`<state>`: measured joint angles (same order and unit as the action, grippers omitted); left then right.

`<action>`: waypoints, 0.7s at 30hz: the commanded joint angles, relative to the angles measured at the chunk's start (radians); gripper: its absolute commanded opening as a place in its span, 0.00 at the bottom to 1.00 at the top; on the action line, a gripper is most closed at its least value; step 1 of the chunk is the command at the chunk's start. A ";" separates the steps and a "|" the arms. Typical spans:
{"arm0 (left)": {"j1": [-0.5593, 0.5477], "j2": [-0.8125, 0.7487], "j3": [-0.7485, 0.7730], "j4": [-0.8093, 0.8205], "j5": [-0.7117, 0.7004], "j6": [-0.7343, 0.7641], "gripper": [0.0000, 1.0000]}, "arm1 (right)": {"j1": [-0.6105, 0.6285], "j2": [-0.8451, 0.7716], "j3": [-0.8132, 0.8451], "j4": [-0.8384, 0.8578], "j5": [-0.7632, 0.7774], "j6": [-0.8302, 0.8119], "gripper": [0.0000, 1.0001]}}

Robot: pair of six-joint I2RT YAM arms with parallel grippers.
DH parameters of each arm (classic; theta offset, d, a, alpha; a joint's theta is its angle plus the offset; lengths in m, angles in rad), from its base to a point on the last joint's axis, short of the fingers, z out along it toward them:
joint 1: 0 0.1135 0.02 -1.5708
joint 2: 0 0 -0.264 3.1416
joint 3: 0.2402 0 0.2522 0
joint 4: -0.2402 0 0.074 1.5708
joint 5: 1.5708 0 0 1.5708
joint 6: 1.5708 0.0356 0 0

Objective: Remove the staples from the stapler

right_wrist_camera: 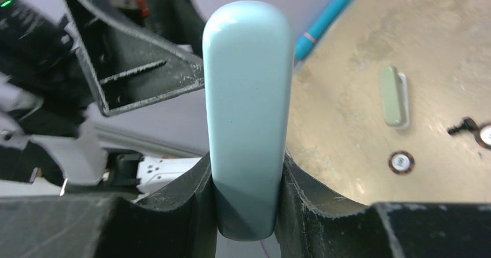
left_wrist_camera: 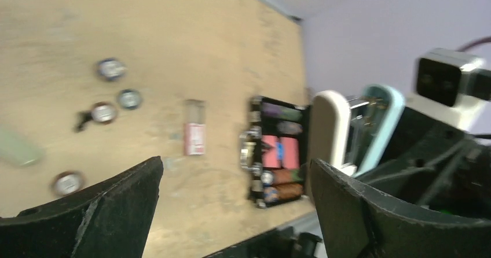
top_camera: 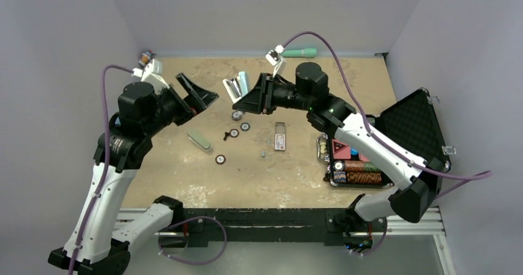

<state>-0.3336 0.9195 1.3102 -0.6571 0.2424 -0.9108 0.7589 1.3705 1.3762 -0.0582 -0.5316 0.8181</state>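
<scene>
— Where's the stapler [top_camera: 237,88]?
— Up off the table [top_camera: 185,176], in the upper middle of the overhead view. The right fingers [right_wrist_camera: 324,209] are clamped on its pale blue half, one on each side, and it sticks straight up out of them. It looks hinged open, a white half and a blue half side by side.
— And the other arm?
— The left fingers [left_wrist_camera: 116,212] are spread wide with nothing between them. They're just left of the stapler, not touching it.
— What's lying on the table?
— A small clear box [top_camera: 280,136] with a red label, near the middle. There are a few round discs [top_camera: 245,127] left of it and a pale green piece [top_camera: 198,139] further left. An open black case [top_camera: 413,124] is at the right, and a teal pen [top_camera: 299,52] lies along the top edge.
</scene>
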 commanded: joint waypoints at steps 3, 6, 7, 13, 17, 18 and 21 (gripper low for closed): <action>0.014 -0.080 -0.062 -0.409 -0.383 0.149 1.00 | 0.002 0.114 0.094 -0.243 0.127 -0.096 0.00; 0.015 -0.144 -0.135 -0.443 -0.466 0.163 1.00 | 0.022 0.176 0.141 -0.315 0.173 -0.142 0.00; 0.015 -0.163 -0.153 -0.460 -0.499 0.163 1.00 | 0.029 0.201 0.160 -0.336 0.189 -0.157 0.00; 0.016 -0.235 -0.243 -0.513 -0.622 0.169 1.00 | 0.095 0.401 0.372 -0.505 0.299 -0.246 0.00; 0.019 -0.247 -0.310 -0.498 -0.638 0.200 1.00 | 0.139 0.562 0.514 -0.571 0.353 -0.275 0.00; 0.020 -0.246 -0.318 -0.494 -0.637 0.205 1.00 | 0.140 0.596 0.539 -0.581 0.351 -0.278 0.00; 0.023 -0.259 -0.368 -0.460 -0.621 0.243 1.00 | 0.144 0.678 0.594 -0.572 0.340 -0.280 0.00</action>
<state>-0.3206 0.6697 0.9928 -1.1488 -0.3485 -0.7345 0.8951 1.9751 1.8793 -0.5919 -0.2253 0.5793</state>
